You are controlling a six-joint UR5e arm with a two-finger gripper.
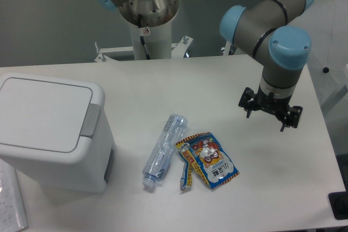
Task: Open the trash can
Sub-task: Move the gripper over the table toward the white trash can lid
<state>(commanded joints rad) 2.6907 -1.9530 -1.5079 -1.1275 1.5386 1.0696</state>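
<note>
Plainly white, boxy trash can (51, 134), flat lid shut, grey tab.

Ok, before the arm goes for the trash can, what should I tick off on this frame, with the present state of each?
1. Lid shut, so opening is not yet done: ok. The trash can has its flat lid down.
2. Grey push tab exposed, nothing resting on it: ok.
3. Gripper empty: ok, nothing between its jaws.
4. Jaws spread or closed: spread wide.
5. Gripper near the tab: not ok, it hangs over the table's far right side.
6. Route across: the plastic bottle and snack packet lie flat between them; clearance cannot tell.
</note>
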